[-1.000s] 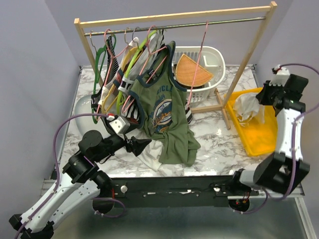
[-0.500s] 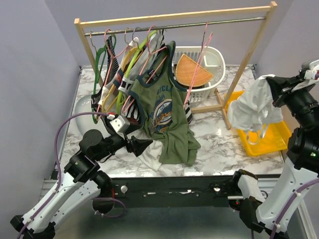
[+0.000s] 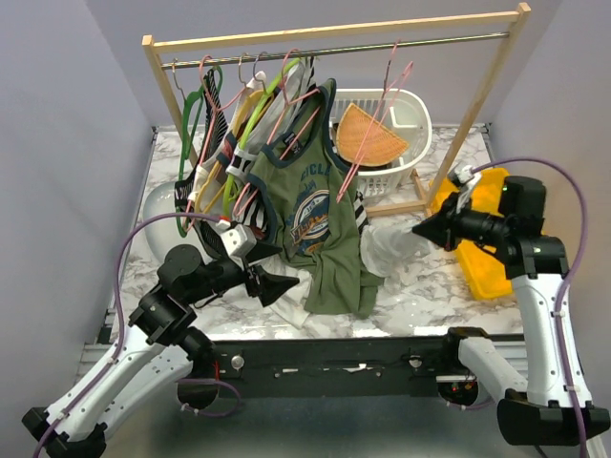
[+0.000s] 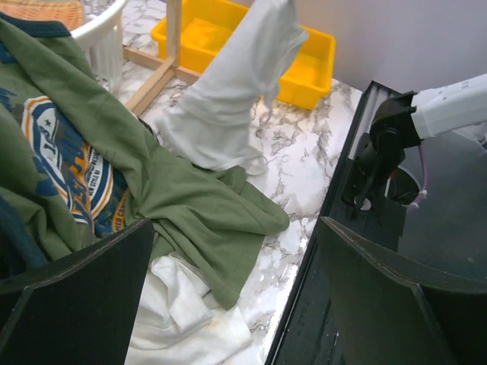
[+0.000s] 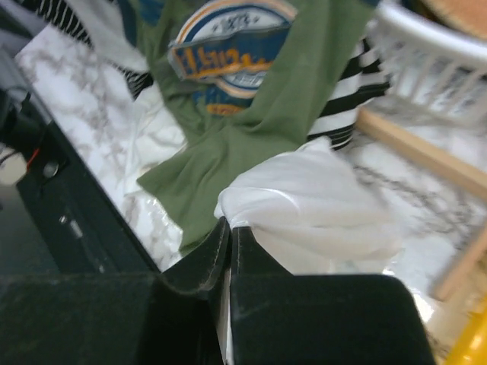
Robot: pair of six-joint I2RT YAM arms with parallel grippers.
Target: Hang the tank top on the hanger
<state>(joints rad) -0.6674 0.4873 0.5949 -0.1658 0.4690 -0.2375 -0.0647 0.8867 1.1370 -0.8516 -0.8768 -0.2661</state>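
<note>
The olive-green tank top (image 3: 320, 219) carries a round navy, orange and white badge with lettering. In the top view it begins with something like "CYCL", and the rest is too small or blurred to read.

A white slatted laundry basket (image 3: 406, 114) at the back of the marble worktop (image 3: 420, 286) holds a tan woven piece (image 3: 368, 138). A yellow bin (image 3: 482, 258) sits at the right edge, partly behind the right arm.

The right pincer (image 3: 420, 229) is clenched on a fold of the white tank top (image 3: 387, 246). The top hangs from the pincer's tips down to the worktop, just beside the green top's hem.

The pink wire hanger (image 3: 389, 91) hangs tilted from the rail (image 3: 325, 43), in front of the basket and apart from the white top.

The left pincer (image 3: 284, 286) is released, its fingers wide apart, well above the worktop, to the left of the green top's lower part.
</note>
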